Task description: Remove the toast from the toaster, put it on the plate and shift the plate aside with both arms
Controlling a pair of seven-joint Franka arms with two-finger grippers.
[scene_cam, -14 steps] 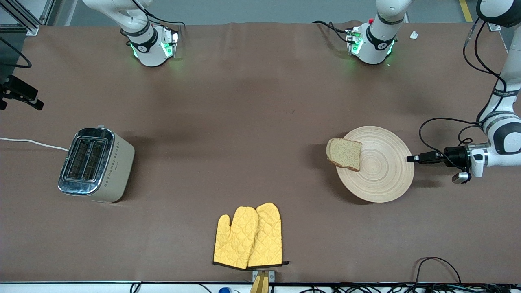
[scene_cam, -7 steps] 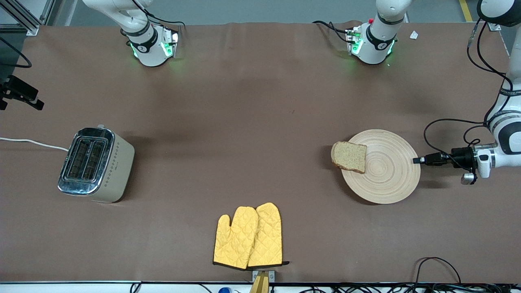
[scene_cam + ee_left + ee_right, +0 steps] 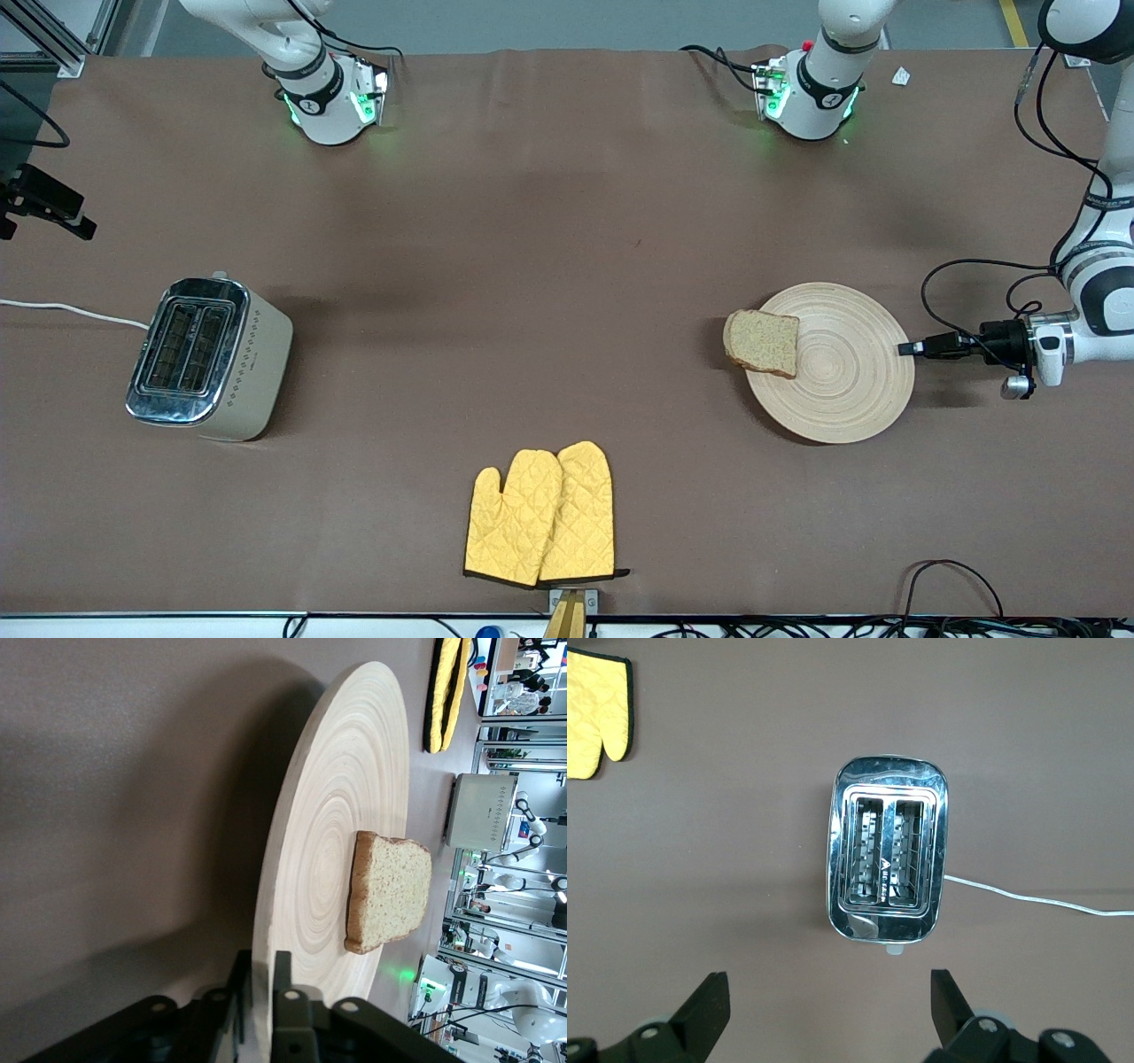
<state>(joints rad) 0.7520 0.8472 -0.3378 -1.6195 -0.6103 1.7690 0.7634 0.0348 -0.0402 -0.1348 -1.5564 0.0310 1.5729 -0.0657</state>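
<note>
While the left gripper [image 3: 905,348] pinches the plate [image 3: 850,390] rim on the brown tabletop [image 3: 532,266], the right gripper [image 3: 824,1005] hangs spread wide over the toaster [image 3: 888,859].

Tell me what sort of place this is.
Most likely a robotics lab staged as a kitchen. Two arms are bolted to a cloth-covered table holding a toaster, yellow oven mitts and a wooden plate with toast. The left wrist view shows more robot rigs nearby.

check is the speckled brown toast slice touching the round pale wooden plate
Touching: the left wrist view shows the toast slice lying flat on the round wooden plate, overhanging its rim.
</note>
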